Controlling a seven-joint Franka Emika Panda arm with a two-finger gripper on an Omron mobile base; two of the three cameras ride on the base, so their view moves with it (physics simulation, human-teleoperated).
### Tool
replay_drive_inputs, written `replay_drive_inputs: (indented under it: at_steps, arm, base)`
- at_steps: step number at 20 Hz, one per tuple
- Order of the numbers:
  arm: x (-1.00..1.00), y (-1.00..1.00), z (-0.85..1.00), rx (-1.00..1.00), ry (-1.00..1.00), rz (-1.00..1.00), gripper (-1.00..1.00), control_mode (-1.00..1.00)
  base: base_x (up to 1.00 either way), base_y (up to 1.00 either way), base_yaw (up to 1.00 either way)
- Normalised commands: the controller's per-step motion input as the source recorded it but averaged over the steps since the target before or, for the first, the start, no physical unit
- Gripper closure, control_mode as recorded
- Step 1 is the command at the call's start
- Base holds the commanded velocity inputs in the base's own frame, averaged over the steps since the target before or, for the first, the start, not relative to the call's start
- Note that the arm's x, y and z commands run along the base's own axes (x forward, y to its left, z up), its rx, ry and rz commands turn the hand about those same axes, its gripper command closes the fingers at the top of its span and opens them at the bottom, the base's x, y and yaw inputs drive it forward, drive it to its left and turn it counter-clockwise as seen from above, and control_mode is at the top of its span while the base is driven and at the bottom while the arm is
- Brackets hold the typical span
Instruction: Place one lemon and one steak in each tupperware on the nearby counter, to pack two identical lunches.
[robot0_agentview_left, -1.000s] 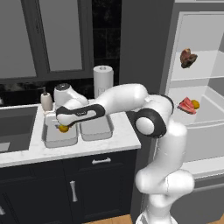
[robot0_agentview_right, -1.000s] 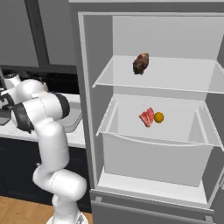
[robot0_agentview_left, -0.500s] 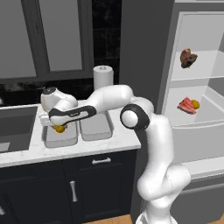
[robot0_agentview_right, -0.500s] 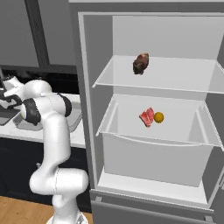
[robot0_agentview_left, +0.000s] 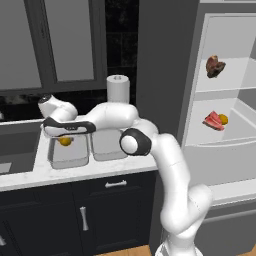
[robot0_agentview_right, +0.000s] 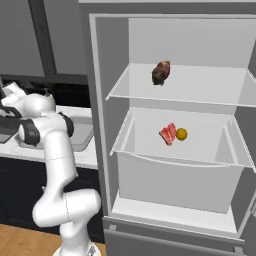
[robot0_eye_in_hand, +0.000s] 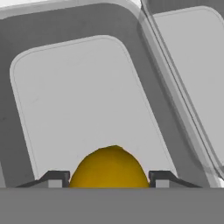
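Yellow lemon (robot0_eye_in_hand: 109, 168) sits between our gripper (robot0_eye_in_hand: 108, 179) fingertips, jaws closed on it, held over the left tupperware (robot0_agentview_left: 68, 156) on the counter (robot0_agentview_left: 30, 175). We should lower, centre inside the rim, then release gently. Beyond, the lower fridge shelf (robot0_agentview_right: 175, 172) holds a steak (robot0_agentview_right: 168, 134) beside another lemon (robot0_agentview_right: 181, 134).

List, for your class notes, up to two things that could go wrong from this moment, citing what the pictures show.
1. The round yellow lemon sits between the tool fingertips above the left clear plastic tupperware; whether it is still gripped is unclear, so it might roll or bounce on release.
2. The right clear plastic tupperware stands close alongside; withdrawing, the arm might nudge either container on the white marble-look counter.
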Motion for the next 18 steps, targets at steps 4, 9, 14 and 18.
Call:
replay_drive_inputs:
  at_steps: [4,9,14,18]
  arm:
    - [0.0,-0.23,0.0,-0.01,0.0,0.0,-1.0,-1.0]
    - [-0.07,-0.24,0.0,-0.08,0.0,0.0,-1.0,-1.0]
    - [-0.52,-0.02,0.05,-0.05,-0.07,0.0,-1.0,-1.0]
    - [-0.99,0.0,0.41,0.02,-0.2,0.0,-1.0,-1.0]
  base:
    - [0.0,0.0,0.0]
    - [0.0,0.0,0.0]
    - [0.0,0.0,0.0]
    - [0.0,0.0,0.0]
